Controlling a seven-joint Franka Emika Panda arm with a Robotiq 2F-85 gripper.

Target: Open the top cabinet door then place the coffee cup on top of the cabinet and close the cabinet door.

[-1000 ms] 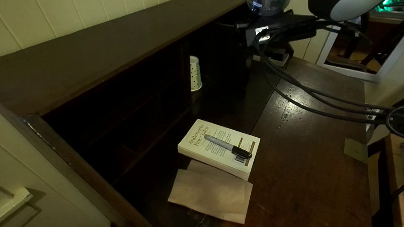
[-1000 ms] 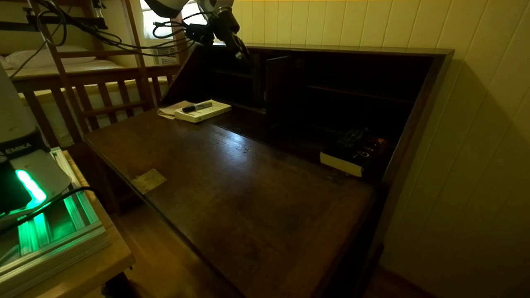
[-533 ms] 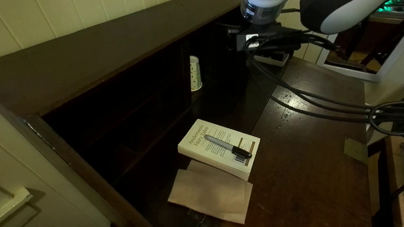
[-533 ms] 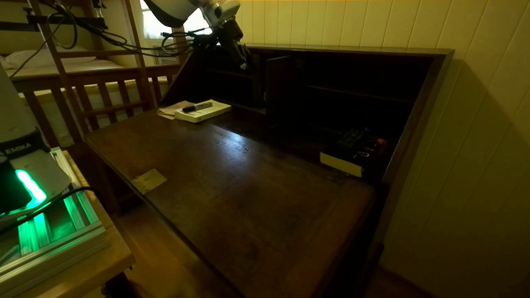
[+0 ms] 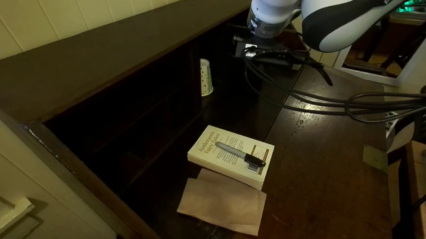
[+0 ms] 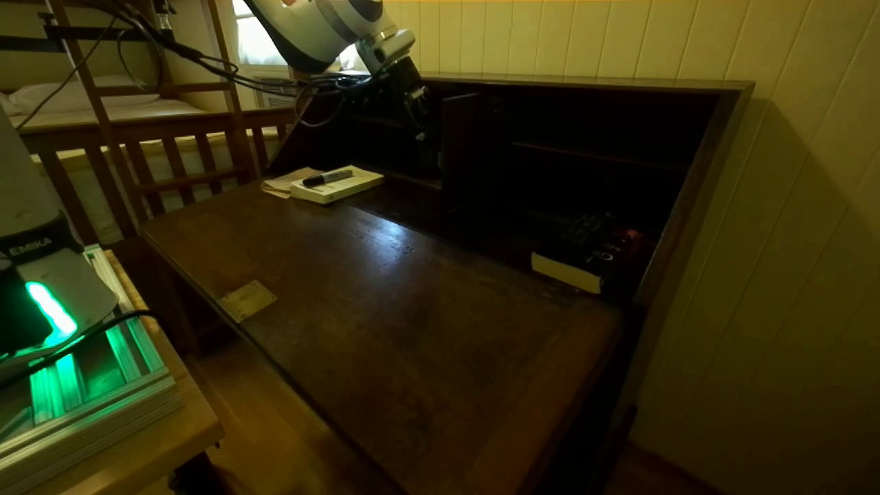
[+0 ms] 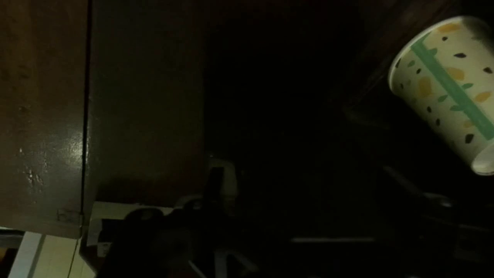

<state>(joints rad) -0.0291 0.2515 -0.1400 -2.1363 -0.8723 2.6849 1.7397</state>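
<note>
The coffee cup is white with dark specks. It stands, seemingly rim down, in a dark cabinet compartment. In the wrist view the cup is at the upper right, outside the jaws. The cabinet is dark brown wood; its top edge shows in an exterior view. The top cabinet door stands open, jutting outward. My gripper is beside the door's handle edge; contact cannot be told. In the wrist view the gripper has its dark fingers wide apart, nothing clearly between them.
A white book with a marker on it and brown paper lie on the desk top. A thick dark book lies at the cabinet's other end. Cables hang from the arm over the desk.
My gripper has moved down, coming closer to the open door's handle edge. The arm and its cables have come further into view. The cup, door and books have not moved.
</note>
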